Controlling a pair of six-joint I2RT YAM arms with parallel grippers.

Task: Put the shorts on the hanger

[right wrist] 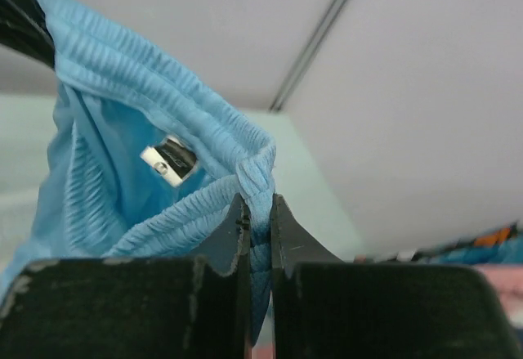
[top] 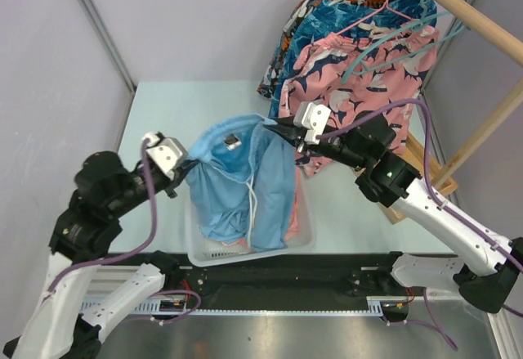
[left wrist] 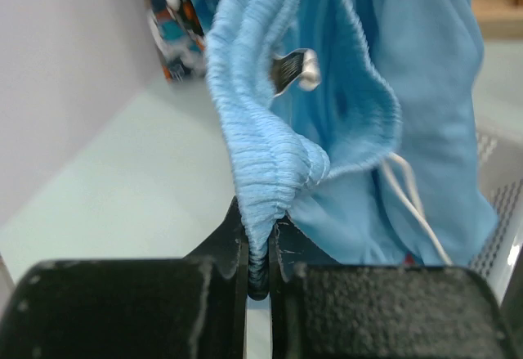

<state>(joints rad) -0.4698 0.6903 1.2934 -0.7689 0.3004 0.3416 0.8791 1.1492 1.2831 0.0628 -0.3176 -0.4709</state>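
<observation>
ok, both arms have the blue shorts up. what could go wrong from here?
1. The left gripper and right gripper each pinch only the waistband edge of the shorts; the stretched elastic might slip out.
2. The legs hang into the basket, so they could snag its rim when carried off.

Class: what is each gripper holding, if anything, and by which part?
Both hold the light-blue shorts by the elastic waistband: left gripper pinches one side, right gripper the opposite side.
</observation>
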